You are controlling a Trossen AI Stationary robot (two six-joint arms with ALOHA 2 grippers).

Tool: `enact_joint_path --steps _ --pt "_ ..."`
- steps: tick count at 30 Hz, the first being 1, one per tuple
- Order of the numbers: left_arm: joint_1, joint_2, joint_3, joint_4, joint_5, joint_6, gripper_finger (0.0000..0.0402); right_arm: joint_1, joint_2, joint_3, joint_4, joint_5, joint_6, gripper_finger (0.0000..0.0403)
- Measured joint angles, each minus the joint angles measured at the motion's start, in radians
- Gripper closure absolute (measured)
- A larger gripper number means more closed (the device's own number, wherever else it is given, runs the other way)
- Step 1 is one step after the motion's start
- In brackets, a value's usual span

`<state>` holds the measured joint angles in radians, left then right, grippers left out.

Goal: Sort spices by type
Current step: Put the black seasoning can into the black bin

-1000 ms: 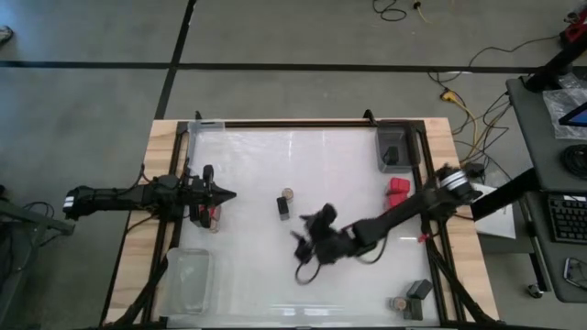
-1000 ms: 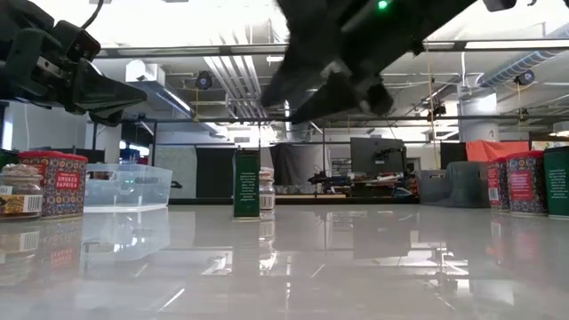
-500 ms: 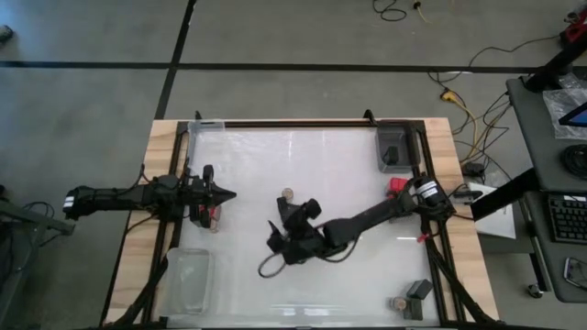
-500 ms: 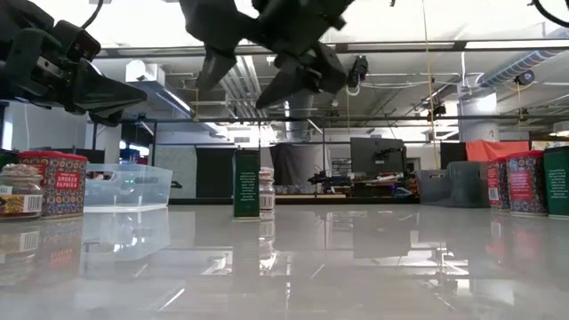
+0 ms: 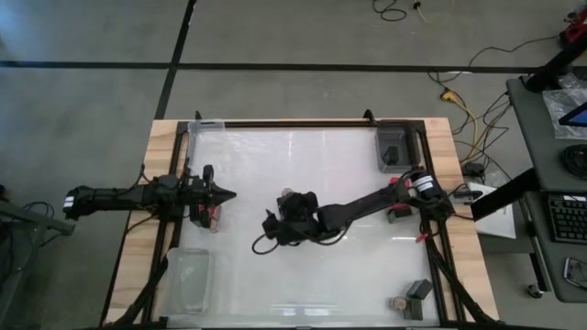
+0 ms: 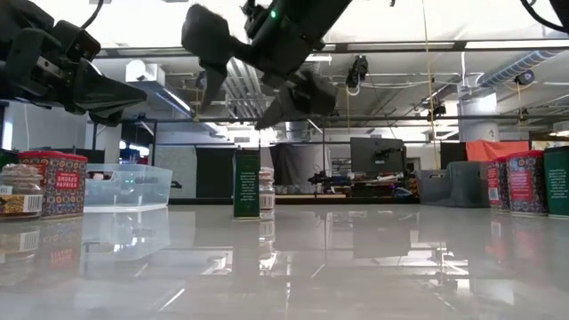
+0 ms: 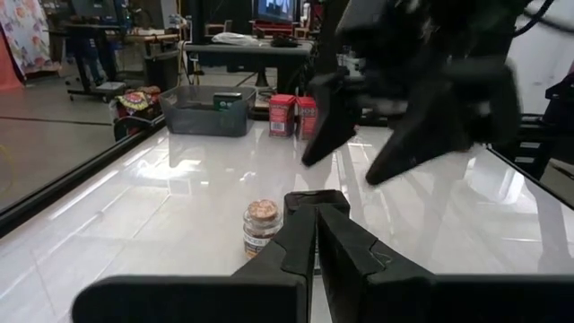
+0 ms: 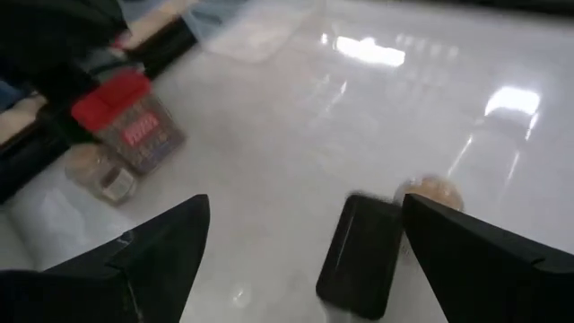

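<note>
Hovering above the middle of the bench (image 5: 348, 266), my right gripper (image 6: 253, 93) has its fingers spread wide and holds nothing. Directly below it, in my right wrist view, a black boxy spice (image 8: 360, 255) stands with a round tan-topped jar (image 8: 429, 192) just beside it; in the low view the same pair shows as a dark green tin (image 6: 246, 184) and a small jar (image 6: 266, 192), touching or nearly so.

My left gripper (image 7: 316, 224) is shut and empty, held above the bench near its left edge. Just beside it stand a red square-topped spice (image 8: 130, 121) and another small jar (image 8: 100, 176), both close to the dark rail of the frame.

Farther out, two red containers (image 5: 398, 191) sit at the right edge under my right arm. A grey tray (image 5: 395, 147) in the far right corner holds a dark container. A clear plastic tray (image 5: 190, 280) lies at the near left corner, another (image 5: 205, 126) at the far left corner. At the near right corner are a black box (image 5: 419, 290) and a tan-topped jar (image 5: 401, 303).

Glossy white, the bench surface mirrors the ceiling lights and is framed by pale wood. Around it lies grey floor crossed by dark tape lines, with cables and a desk carrying a keyboard (image 5: 568, 218) off to the right. Beyond the bench the low view shows an open workshop with ceiling ducts (image 6: 231, 84), monitors and shelving.
</note>
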<state>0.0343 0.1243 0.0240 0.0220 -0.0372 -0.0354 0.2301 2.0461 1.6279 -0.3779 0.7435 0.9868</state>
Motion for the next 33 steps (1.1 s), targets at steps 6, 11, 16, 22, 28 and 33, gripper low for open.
enact_joint_path --steps 6,11,16,22,28,33 --pt "0.0 0.0 0.0 0.0 0.0 0.0 0.0401 -0.034 0.039 0.004 -0.018 -0.035 0.02 0.0042" --pt "0.0 0.001 0.0 0.0 0.0 0.0 0.0401 -0.031 0.058 0.01 -0.071 -0.039 0.049 0.0042" --pt "0.0 0.001 0.0 0.0 0.0 0.0 0.0401 -0.033 0.065 0.01 -0.096 -0.037 0.103 0.0046" --pt "0.0 0.001 0.0 0.0 0.0 0.0 0.0401 -0.032 0.065 0.009 -0.096 -0.04 0.106 0.0088" --pt "0.0 0.001 0.0 0.0 0.0 0.0 0.0401 -0.033 0.066 0.008 -0.099 -0.047 0.115 0.0146" --pt "0.0 0.001 0.0 0.0 0.0 0.0 0.0401 -0.036 0.066 0.008 -0.098 -0.048 0.115 0.0189"
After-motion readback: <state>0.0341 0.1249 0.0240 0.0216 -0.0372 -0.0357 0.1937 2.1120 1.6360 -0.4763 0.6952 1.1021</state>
